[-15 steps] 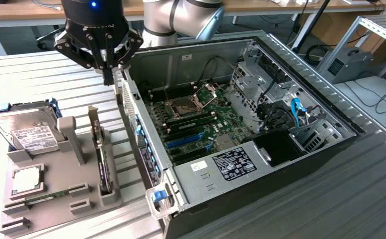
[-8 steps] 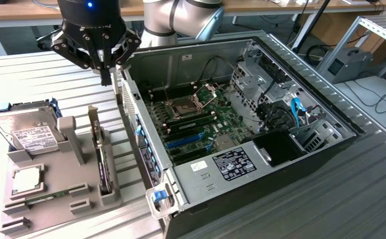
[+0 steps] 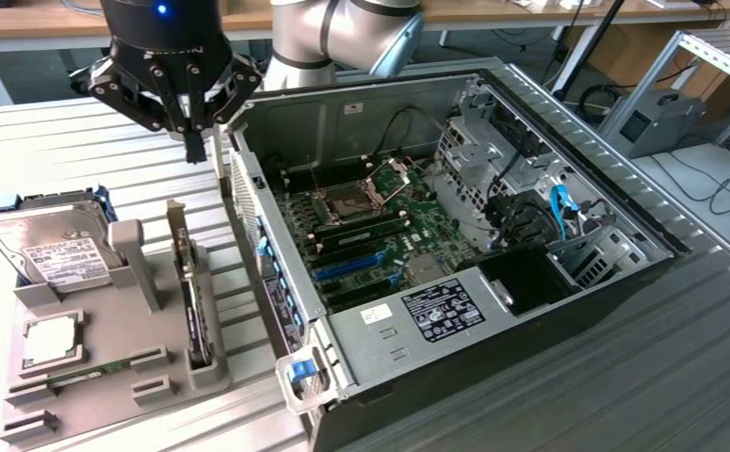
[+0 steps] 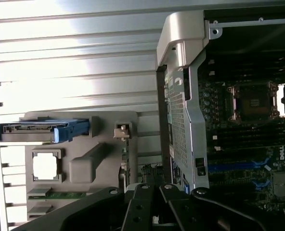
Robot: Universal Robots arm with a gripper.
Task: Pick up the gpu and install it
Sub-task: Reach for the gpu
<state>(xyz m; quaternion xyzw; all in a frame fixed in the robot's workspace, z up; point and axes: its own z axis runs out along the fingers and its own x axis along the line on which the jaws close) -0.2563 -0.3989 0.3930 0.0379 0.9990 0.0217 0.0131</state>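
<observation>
Well, one open computer case holds one motherboard. At the exterior view's left, one gray holder carries four parts: one hard drive, one gpu standing on edge in the slot nearest the case, one processor chip and one memory stick. The gripper hangs above the gpu, apart from it, with its fingers pressed together and empty.
</observation>
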